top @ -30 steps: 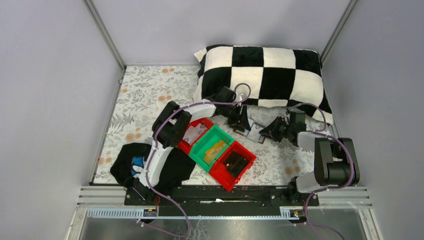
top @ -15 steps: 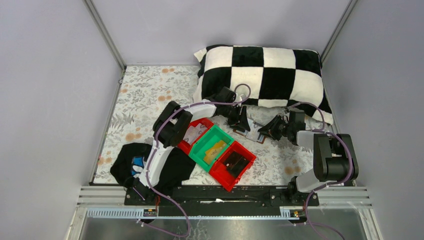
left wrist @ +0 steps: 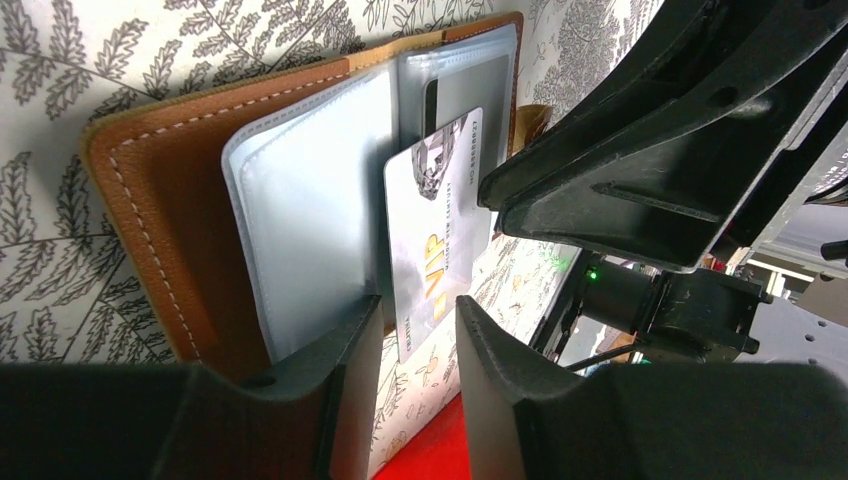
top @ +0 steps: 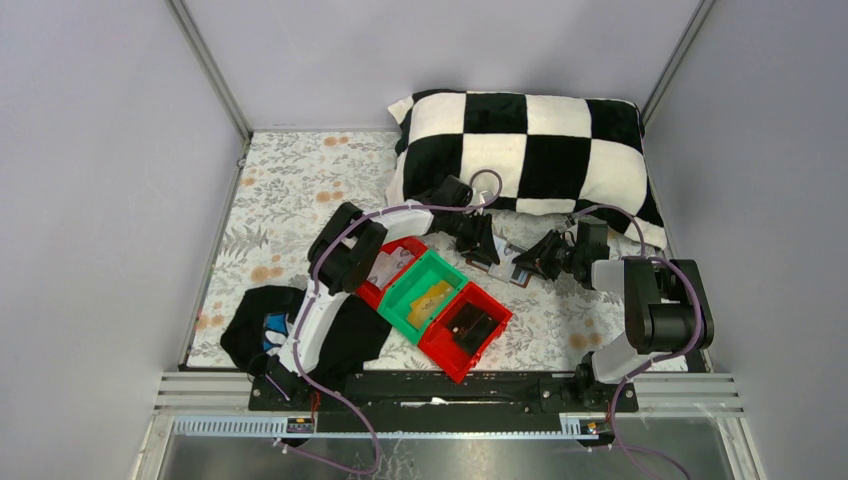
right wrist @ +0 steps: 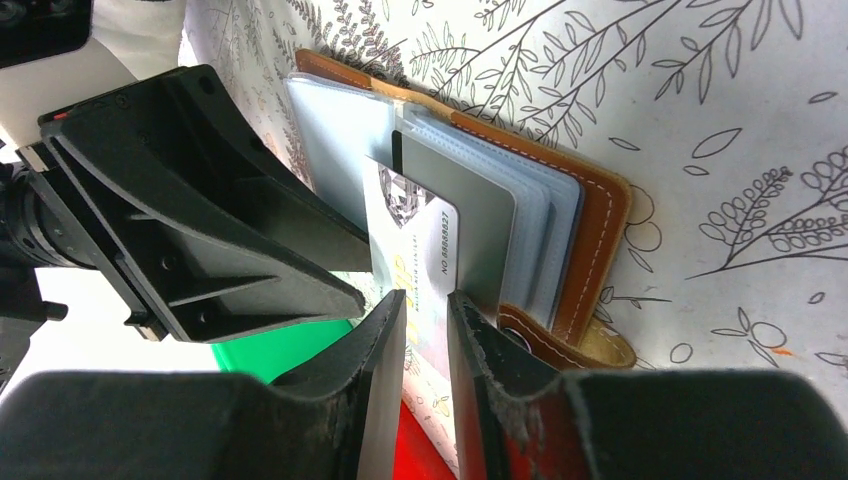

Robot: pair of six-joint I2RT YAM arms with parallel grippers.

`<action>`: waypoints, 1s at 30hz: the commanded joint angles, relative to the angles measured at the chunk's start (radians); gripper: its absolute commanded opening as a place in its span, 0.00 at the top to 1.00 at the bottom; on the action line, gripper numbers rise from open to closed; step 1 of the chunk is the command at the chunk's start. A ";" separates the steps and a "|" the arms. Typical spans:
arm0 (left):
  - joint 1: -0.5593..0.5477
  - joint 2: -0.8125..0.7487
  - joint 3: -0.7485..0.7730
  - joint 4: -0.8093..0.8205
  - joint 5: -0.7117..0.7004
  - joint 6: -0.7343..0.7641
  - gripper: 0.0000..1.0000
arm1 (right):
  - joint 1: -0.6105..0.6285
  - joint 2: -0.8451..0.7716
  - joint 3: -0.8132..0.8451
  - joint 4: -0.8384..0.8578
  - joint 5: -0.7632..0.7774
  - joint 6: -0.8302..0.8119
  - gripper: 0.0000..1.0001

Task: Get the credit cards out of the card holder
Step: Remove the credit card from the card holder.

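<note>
The card holder [top: 505, 263] lies open on the flowered cloth in front of the pillow. In the left wrist view it [left wrist: 150, 220] shows reddish-brown leather with grey-blue panels. One pale grey credit card [left wrist: 440, 230] sticks about halfway out of a pocket. My left gripper [left wrist: 420, 305] is open, with one finger over a panel's edge and the card's free end in the gap. My right gripper [right wrist: 427, 300] faces it from the other side, its jaws a narrow gap apart just over the same card [right wrist: 415, 240]. I cannot tell whether either gripper touches the card.
A checkered pillow [top: 525, 150] lies just behind the wallet. Three bins stand in a row in front: a red one [top: 375, 290] with pale cards, a green one [top: 408, 297] with a yellow-tan piece, and a red one [top: 440, 345] with a black boxy object. A black cloth [top: 250, 330] lies near left.
My right gripper has moved a little left, closer to the wallet and the left gripper. The left gripper and the wallet have hardly moved.
</note>
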 commanded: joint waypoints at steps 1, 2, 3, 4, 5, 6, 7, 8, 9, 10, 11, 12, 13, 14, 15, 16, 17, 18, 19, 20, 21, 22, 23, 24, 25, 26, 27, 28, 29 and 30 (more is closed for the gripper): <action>-0.009 0.025 0.037 0.015 0.002 -0.002 0.64 | -0.002 0.009 0.019 0.017 -0.014 0.000 0.71; -0.011 0.027 0.038 0.015 0.002 -0.003 0.66 | -0.002 0.007 0.018 0.017 -0.013 0.001 0.71; -0.012 0.028 0.040 0.014 0.001 -0.005 0.67 | -0.002 0.006 0.017 0.018 -0.013 0.000 0.71; -0.013 0.029 0.041 0.014 0.000 -0.005 0.69 | -0.003 0.004 0.017 0.017 -0.012 0.002 0.71; -0.014 0.030 0.043 0.016 -0.002 -0.007 0.70 | -0.002 0.004 0.019 0.017 -0.013 0.001 0.71; -0.015 0.030 0.043 0.020 -0.003 -0.012 0.71 | -0.002 0.004 0.018 0.015 -0.015 0.001 0.71; -0.014 0.030 0.044 0.027 -0.003 -0.017 0.73 | -0.003 0.004 0.017 0.015 -0.014 0.001 0.71; -0.017 0.028 0.044 0.033 -0.004 -0.023 0.75 | -0.002 0.005 0.017 0.015 -0.014 0.000 0.71; -0.018 0.027 0.044 0.041 -0.006 -0.030 0.77 | -0.002 0.004 0.018 0.015 -0.014 0.000 0.71; -0.018 0.026 0.046 0.048 -0.007 -0.037 0.80 | -0.002 0.004 0.017 0.015 -0.013 0.001 0.71; -0.019 0.026 0.051 0.051 -0.009 -0.044 0.83 | -0.002 0.004 0.016 0.016 -0.012 -0.001 0.71; -0.019 0.026 0.056 0.048 -0.011 -0.045 0.88 | -0.003 0.002 0.015 0.015 -0.014 0.000 0.71; -0.017 0.022 0.060 0.045 -0.014 -0.046 0.92 | -0.002 0.000 0.014 0.015 -0.013 0.000 0.71; -0.017 0.019 0.063 0.040 -0.018 -0.044 1.00 | -0.002 -0.002 0.013 0.013 -0.010 -0.001 0.71; -0.017 0.013 0.065 0.030 -0.024 -0.039 1.00 | -0.002 -0.007 0.011 0.010 -0.009 -0.001 0.71; -0.017 0.005 0.070 0.017 -0.030 -0.031 1.00 | -0.002 -0.011 0.011 0.006 -0.006 -0.001 0.71; -0.017 -0.004 0.073 0.004 -0.043 -0.023 1.00 | -0.002 -0.019 0.012 0.000 -0.003 -0.002 0.71; -0.017 -0.018 0.075 -0.010 -0.054 -0.015 1.00 | -0.003 -0.028 0.012 -0.010 0.004 -0.005 0.71; -0.017 -0.032 0.076 -0.022 -0.064 -0.007 1.00 | -0.002 -0.041 0.013 -0.020 0.013 -0.007 0.71; -0.017 -0.050 0.077 -0.030 -0.071 0.000 1.00 | -0.002 -0.058 0.014 -0.032 0.024 -0.007 0.69; -0.017 -0.066 0.078 -0.036 -0.081 0.005 1.00 | -0.002 -0.076 0.015 -0.042 0.037 -0.011 0.66; -0.017 -0.081 0.082 -0.044 -0.087 0.009 1.00 | -0.002 -0.098 0.017 -0.056 0.051 -0.014 0.60; -0.017 -0.095 0.088 -0.053 -0.094 0.014 1.00 | -0.002 -0.119 0.020 -0.072 0.064 -0.017 0.54; -0.017 -0.104 0.097 -0.066 -0.096 0.021 1.00 | -0.002 -0.139 0.027 -0.086 0.079 -0.023 0.50; -0.017 -0.111 0.109 -0.082 -0.097 0.029 1.00 | -0.002 -0.159 0.032 -0.102 0.092 -0.027 0.45; -0.016 -0.116 0.121 -0.099 -0.098 0.038 1.00 | -0.003 -0.176 0.039 -0.119 0.107 -0.034 0.42; -0.016 -0.126 0.130 -0.121 -0.100 0.046 1.00 | -0.002 -0.193 0.044 -0.138 0.120 -0.042 0.39; -0.014 -0.134 0.138 -0.135 -0.103 0.057 1.00 | -0.002 -0.210 0.051 -0.154 0.132 -0.048 0.36; -0.014 -0.143 0.145 -0.150 -0.105 0.071 1.00 | -0.002 -0.228 0.057 -0.169 0.148 -0.055 0.34; -0.014 -0.152 0.155 -0.178 -0.107 0.090 1.00 | -0.002 -0.242 0.063 -0.184 0.162 -0.061 0.33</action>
